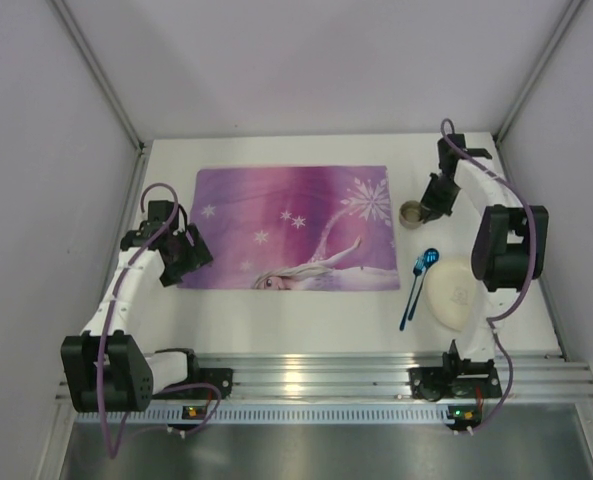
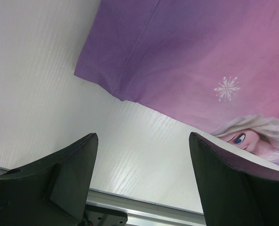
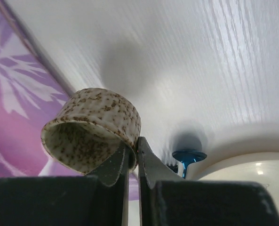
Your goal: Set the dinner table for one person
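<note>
The worktop (image 1: pixel 306 310) spreads beneath both arms. The right jaws are closed tight on the cup's (image 3: pixel 92 127) rim; best carry it level and set it upright by the placemat (image 1: pixel 294 228). The left jaws hang wide, empty.

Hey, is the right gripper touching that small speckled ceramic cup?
Touching. In the right wrist view the right gripper has its jaws pinched on the wall of the small speckled beige ceramic cup.

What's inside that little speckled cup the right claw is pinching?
Only speckled glaze and one finger of the right claw show inside the cup; that finger hides the rest.
</note>
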{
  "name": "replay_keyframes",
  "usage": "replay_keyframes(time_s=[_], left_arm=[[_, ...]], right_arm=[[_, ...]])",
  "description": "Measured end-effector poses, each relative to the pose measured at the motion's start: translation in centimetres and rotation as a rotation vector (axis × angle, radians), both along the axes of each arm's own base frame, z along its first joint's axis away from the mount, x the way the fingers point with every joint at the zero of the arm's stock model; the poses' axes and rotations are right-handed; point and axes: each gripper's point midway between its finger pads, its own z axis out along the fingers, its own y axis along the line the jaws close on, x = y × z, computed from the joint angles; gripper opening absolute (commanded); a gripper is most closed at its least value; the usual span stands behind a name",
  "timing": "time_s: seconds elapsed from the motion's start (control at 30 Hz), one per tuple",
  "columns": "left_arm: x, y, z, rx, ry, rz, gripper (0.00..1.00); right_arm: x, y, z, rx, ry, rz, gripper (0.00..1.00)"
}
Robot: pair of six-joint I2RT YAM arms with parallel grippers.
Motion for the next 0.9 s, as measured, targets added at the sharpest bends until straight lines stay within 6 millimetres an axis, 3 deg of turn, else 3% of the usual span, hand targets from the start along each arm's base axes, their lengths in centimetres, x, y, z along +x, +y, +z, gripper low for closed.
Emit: replay_keyframes(time_s=[0.13, 0.23, 0.3, 0.43, 0.53, 0.57, 0.63, 0.67, 0.73, 0.83, 0.9], left_arm=[[0.0, 0.0, 0.0, -0.001, 0.0, 0.0, 0.83], [-0.1, -0.1, 0.1, -0.002, -0.003, -0.001, 0.83], [-0.2, -0.2, 0.4, -0.007, -0.01, -0.002, 0.84], [-0.6, -0.2, 1.1, -0.009, -0.031, -0.001, 0.84], [-0.8, -0.2, 1.5, -0.009, -0.045, -0.001, 0.84], [-1.0, -0.2, 1.7, -0.009, -0.048, -0.001, 0.84], [-1.2, -0.2, 1.9, -0.008, -0.051, -0.002, 0.84], [-1.3, -0.2, 1.9, -0.008, -0.051, -0.001, 0.85], [-1.5, -0.2, 2.1, -0.008, -0.055, -0.002, 0.85], [-1.5, -0.2, 2.3, -0.008, -0.065, -0.003, 0.85], [-1.5, -0.2, 2.3, -0.006, -0.066, -0.007, 0.85]], right_arm=[[3.5, 1.4, 2.9, 0.016, -0.096, 0.014, 0.0], [6.4, 4.2, 4.1, 0.051, -0.155, 0.057, 0.0], [8.2, 6.9, 3.8, 0.08, -0.174, 0.092, 0.0], [10.6, 12.2, 1.2, 0.132, -0.159, 0.154, 0.0], [11.7, 15.1, -1.4, 0.16, -0.135, 0.169, 0.08], [11.8, 15.9, -2.4, 0.167, -0.121, 0.17, 0.16], [12.1, 16.8, -2.7, 0.186, -0.118, 0.161, 0.23], [12.3, 17.0, -2.6, 0.189, -0.122, 0.158, 0.34], [12.2, 17.1, -2.6, 0.19, -0.121, 0.146, 0.46], [12.2, 17.0, -2.7, 0.181, -0.119, 0.144, 0.55], [11.9, 16.5, -2.8, 0.167, -0.116, 0.144, 0.57]])
